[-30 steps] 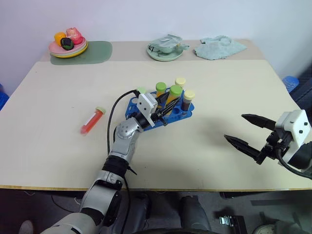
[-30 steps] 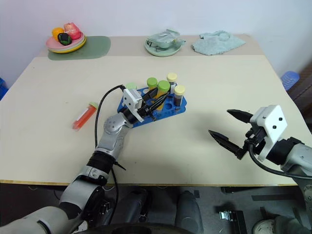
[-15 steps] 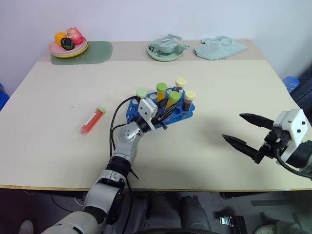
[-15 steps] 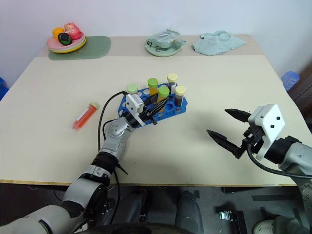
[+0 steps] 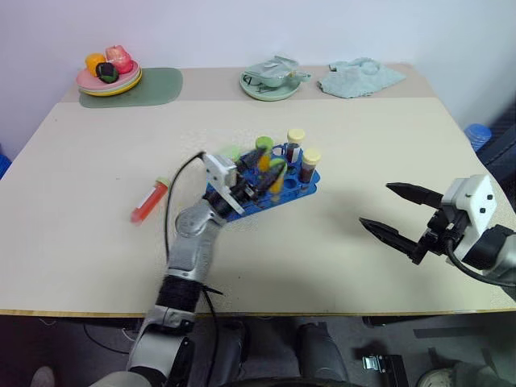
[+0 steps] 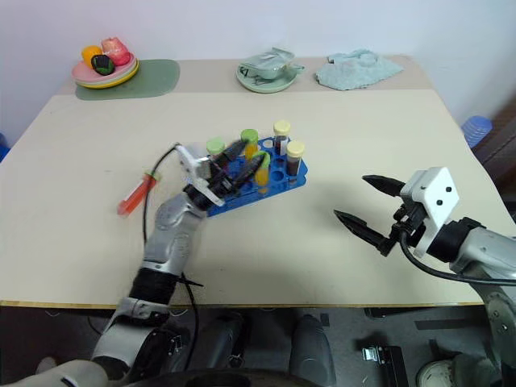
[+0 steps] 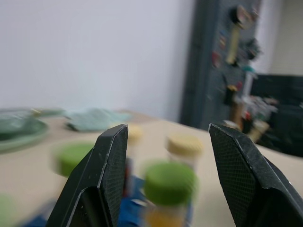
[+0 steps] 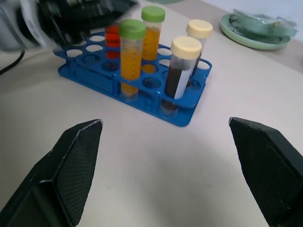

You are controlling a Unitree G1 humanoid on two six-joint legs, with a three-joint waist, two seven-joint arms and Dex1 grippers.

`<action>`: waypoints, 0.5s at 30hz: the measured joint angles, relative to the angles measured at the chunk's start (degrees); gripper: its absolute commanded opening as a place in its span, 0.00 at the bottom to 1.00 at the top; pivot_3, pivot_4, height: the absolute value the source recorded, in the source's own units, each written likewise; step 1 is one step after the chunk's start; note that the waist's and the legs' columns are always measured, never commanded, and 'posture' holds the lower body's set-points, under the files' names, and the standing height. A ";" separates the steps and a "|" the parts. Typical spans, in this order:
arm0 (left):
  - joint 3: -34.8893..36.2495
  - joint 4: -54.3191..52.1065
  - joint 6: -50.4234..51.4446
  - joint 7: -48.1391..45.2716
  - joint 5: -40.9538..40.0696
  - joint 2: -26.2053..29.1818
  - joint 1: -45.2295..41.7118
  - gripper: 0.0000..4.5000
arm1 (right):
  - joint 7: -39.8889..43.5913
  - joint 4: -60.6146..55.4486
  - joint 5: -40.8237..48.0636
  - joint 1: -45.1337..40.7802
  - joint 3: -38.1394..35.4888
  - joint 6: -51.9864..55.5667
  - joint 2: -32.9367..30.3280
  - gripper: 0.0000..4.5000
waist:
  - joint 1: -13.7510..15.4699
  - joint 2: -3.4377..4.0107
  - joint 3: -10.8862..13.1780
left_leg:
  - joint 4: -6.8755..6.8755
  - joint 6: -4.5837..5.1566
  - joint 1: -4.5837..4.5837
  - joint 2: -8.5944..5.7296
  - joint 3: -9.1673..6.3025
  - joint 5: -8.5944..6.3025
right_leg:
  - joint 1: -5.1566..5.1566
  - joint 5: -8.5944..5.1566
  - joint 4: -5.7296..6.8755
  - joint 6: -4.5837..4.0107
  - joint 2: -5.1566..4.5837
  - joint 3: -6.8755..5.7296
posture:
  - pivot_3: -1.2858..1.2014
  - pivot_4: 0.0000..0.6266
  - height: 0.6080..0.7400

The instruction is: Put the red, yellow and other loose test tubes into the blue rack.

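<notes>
The blue rack (image 5: 266, 181) stands near the middle of the table (image 5: 387, 145), with capped tubes upright in it: two yellow-orange ones with green caps (image 8: 132, 54) and two dark ones with cream caps (image 8: 182, 64), plus a red one at the back (its cap is hidden in the right wrist view); one red test tube (image 5: 149, 201) lies loose on the table at centre left of the frame, well apart from the rack.

The left hand (image 5: 256, 173) hangs over the rack's near left end, its black fingers (image 7: 106, 175) spread with nothing between them; the green-capped tube (image 7: 168, 187) seen through the gap stands in the rack on its own, so I judge this the release of a tube just seated. The right hand (image 5: 393, 211) hovers at lower right of the frame, well apart from the rack, fingers wide and empty.

One loose tube remains, by the look of it; the next move calls for the left hand to lift clear of the caps without knocking them, swing toward the left of the frame, and come down across the lying red tube to pinch its body before standing it upright into a free hole.
</notes>
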 measured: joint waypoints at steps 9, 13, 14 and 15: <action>17.90 -10.93 20.85 12.26 -15.47 17.43 -1.61 0.61 | 2.43 9.52 -4.10 -8.35 9.55 -6.34 3.40 0.98 | 0.17 0.01 0.02 | -0.01 -0.06 0.01 -0.01 -0.04 0.02 | -0.02 0.01 0.05 -0.02 0.01 -0.01 | 0.52 0.24 1.00; 17.54 -7.28 32.71 20.52 -8.56 29.29 -3.78 0.61 | 4.77 12.63 -5.45 -11.97 13.35 -8.85 3.83 0.98 | 0.06 -0.07 0.09 | -0.06 -0.05 -0.01 -0.01 -0.03 0.02 | -0.08 0.01 0.04 -0.02 0.02 0.00 | 0.52 0.24 1.00; 16.81 -6.37 36.44 20.93 -7.91 31.70 -4.80 0.61 | 5.74 13.35 -5.91 -12.43 13.96 -9.65 3.69 0.98 | 0.01 -0.05 0.10 | -0.08 -0.05 -0.01 -0.02 -0.03 0.01 | -0.08 0.01 0.05 -0.02 0.02 0.00 | 0.52 0.24 1.00; 15.11 -4.94 41.52 20.41 -7.43 35.17 -6.64 0.61 | 7.45 14.48 -6.67 -13.14 14.97 -10.95 3.32 0.98 | 0.16 -0.06 0.10 | -0.08 -0.05 -0.02 -0.02 -0.05 0.01 | -0.10 0.00 0.07 -0.02 0.03 -0.02 | 0.52 0.24 1.00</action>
